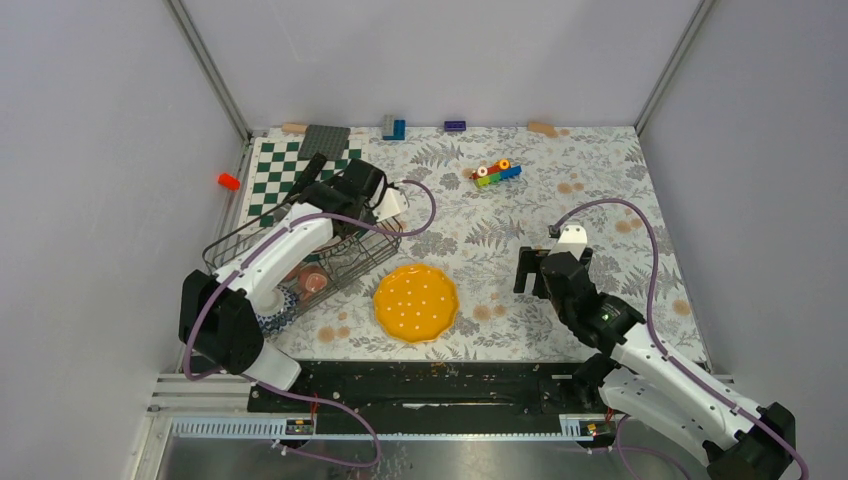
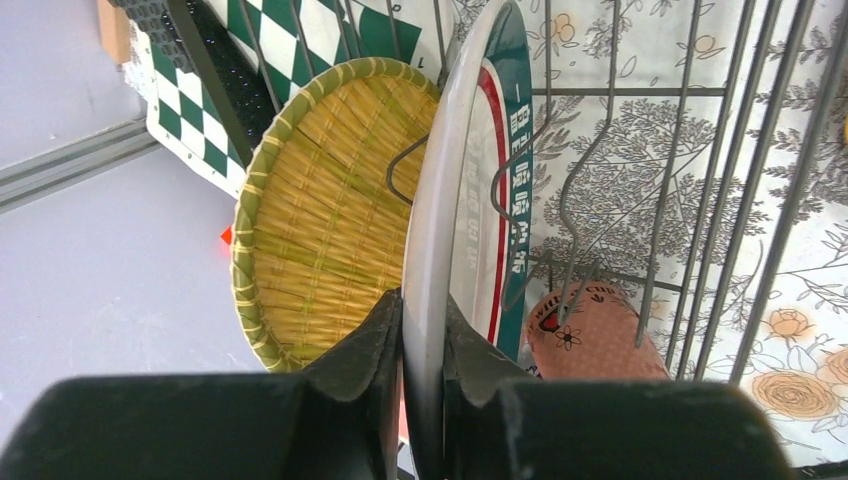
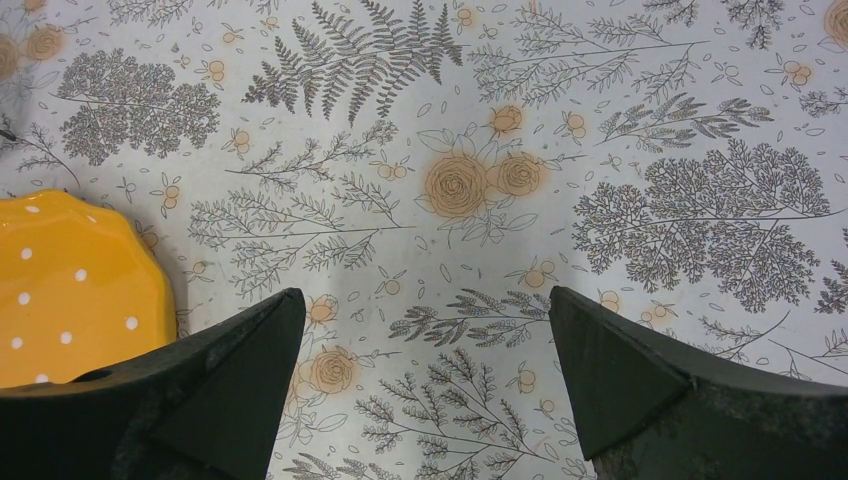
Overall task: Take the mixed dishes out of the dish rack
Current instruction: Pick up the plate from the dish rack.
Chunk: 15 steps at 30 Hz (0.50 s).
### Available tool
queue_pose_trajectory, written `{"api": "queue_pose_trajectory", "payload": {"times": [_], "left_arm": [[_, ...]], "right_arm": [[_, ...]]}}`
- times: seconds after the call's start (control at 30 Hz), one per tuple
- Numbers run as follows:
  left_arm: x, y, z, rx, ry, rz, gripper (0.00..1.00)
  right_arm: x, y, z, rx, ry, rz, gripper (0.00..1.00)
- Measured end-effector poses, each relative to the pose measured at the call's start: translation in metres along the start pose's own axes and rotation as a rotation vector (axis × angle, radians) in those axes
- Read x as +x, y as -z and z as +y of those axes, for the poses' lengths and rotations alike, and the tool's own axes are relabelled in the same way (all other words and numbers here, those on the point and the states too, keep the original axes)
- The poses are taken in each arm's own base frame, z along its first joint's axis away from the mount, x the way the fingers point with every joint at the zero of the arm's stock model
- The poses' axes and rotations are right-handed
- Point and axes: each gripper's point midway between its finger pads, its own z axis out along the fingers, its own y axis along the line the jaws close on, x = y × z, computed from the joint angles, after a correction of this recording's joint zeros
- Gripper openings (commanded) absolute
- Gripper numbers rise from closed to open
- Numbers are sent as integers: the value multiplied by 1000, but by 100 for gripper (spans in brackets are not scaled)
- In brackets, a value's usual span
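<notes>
The black wire dish rack (image 1: 235,250) stands at the left of the table. My left gripper (image 2: 423,300) is shut on the edge of the white plate with the green-and-red rim (image 2: 470,200), which stands upright between the rack's dividers. From above, the left gripper (image 1: 372,198) is over the rack's far end. A lime-green woven plate (image 2: 320,210) stands right behind the white one. A pink cup (image 2: 595,335) lies in the rack, and it also shows from above (image 1: 315,282). The yellow dotted plate (image 1: 416,302) lies flat on the table. My right gripper (image 1: 535,270) is open and empty over the cloth, right of the yellow plate (image 3: 70,290).
A green-and-white chequered board (image 1: 285,165) lies behind the rack with a grey baseplate (image 1: 323,140) on it. Coloured toy bricks (image 1: 497,172) lie at the back middle, and more bricks (image 1: 394,128) sit along the back wall. A small red piece (image 1: 229,181) lies off the left edge.
</notes>
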Motion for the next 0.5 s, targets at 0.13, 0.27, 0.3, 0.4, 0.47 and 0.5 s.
{"api": "queue_pose_trajectory", "payload": {"times": [0.13,0.27,0.3,0.4,0.47,0.5], "left_arm": [[0,1,7,-37,-3,7,0],[-2,7,10,-59,-6,-1,0],[-4,10,12,-67,-7,-7,0],[-8,23,20,-100,-2,-38,0],[-12,32,26,-122,5,-61,0],[-14,37,28,-134,8,-73,0]], "right_arm": [[-2,1,0,-3,-3,-5,100],[-4,3,0,-7,-10,-17,100],[-5,3,0,-9,-12,-20,100],[-7,5,0,-14,-18,-30,100],[-9,6,0,-17,-22,-37,100],[-10,7,0,-20,-25,-42,100]]}}
